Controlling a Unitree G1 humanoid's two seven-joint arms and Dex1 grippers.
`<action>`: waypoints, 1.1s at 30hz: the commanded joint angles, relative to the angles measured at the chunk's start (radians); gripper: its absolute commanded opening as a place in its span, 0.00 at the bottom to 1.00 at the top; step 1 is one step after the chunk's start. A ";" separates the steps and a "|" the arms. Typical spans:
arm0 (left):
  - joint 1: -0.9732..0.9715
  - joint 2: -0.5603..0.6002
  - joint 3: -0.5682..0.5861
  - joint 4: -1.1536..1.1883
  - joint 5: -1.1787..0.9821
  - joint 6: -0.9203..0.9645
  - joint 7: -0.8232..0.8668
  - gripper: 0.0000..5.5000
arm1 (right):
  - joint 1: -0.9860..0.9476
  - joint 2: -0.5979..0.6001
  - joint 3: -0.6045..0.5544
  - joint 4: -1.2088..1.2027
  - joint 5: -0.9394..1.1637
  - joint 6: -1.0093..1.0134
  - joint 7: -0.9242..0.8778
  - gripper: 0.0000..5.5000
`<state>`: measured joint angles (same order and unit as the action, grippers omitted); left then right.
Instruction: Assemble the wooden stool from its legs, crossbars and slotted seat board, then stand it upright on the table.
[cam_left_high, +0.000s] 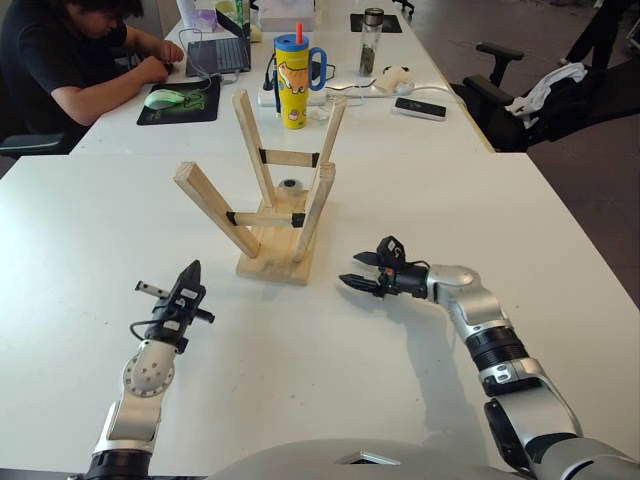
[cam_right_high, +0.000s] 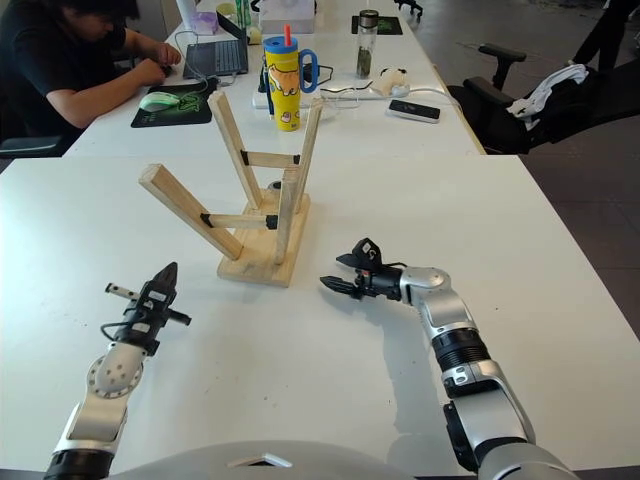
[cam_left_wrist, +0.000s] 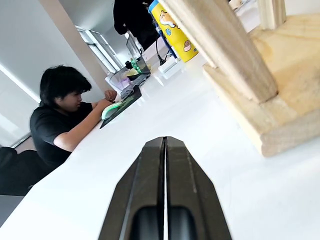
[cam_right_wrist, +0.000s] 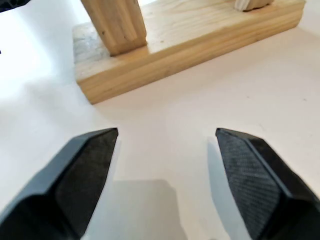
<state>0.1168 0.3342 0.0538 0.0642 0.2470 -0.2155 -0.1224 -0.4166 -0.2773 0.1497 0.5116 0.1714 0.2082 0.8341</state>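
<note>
from the head camera, the wooden stool (cam_left_high: 275, 215) sat upside down on the white table (cam_left_high: 330, 380). its seat board (cam_left_high: 268, 264) lay flat on the top, and its square, pale legs (cam_left_high: 215, 208) splayed upward. flat crossbars (cam_left_high: 290, 158) joined the legs at black brackets (cam_left_high: 297, 220). the board's slots could not be made out, and a small round thing behind the legs was too hidden to name. the left arm lay stretched forward, low over the table. the left gripper (cam_left_high: 192, 272) pointed ahead, near the board's left front but apart from it, jaws pressed together on nothing. the right arm bent inward at the elbow. the right gripper (cam_left_high: 352, 270) pointed toward the board's near right corner, close but not touching, its jaws spread wide and empty.

in the left wrist view, the two smooth black fingers (cam_left_wrist: 150, 190) met along a thin seam. one leg and a corner of the seat board (cam_left_wrist: 280, 115) were cut off at the frame edge. a yellow cup (cam_left_wrist: 175, 30) stood beyond them.

in the right wrist view, two dark, finely textured pads (cam_right_wrist: 85, 170) stood far apart over bare table. ahead lay the board's grainy edge (cam_right_wrist: 190, 45), with a leg base cut off above it.
</note>
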 joint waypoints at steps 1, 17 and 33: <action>-0.104 0.000 -0.082 0.140 0.014 0.128 -0.086 0.00 | -0.034 0.104 -0.054 0.066 -0.011 -0.022 -0.187 0.66; -0.146 -0.102 -0.278 -0.002 0.008 0.333 -0.164 0.00 | -0.055 0.158 -0.053 0.097 -0.036 -0.014 -0.254 0.66; 0.129 -0.042 -0.070 -0.213 -0.035 0.206 0.009 0.00 | 0.012 0.070 -0.147 0.036 -0.066 -0.099 -0.374 0.50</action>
<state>0.1905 0.2845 -0.0436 -0.0897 0.2452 0.0441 -0.1075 -0.4266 -0.1960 0.0114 0.5722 0.1041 0.1237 0.4642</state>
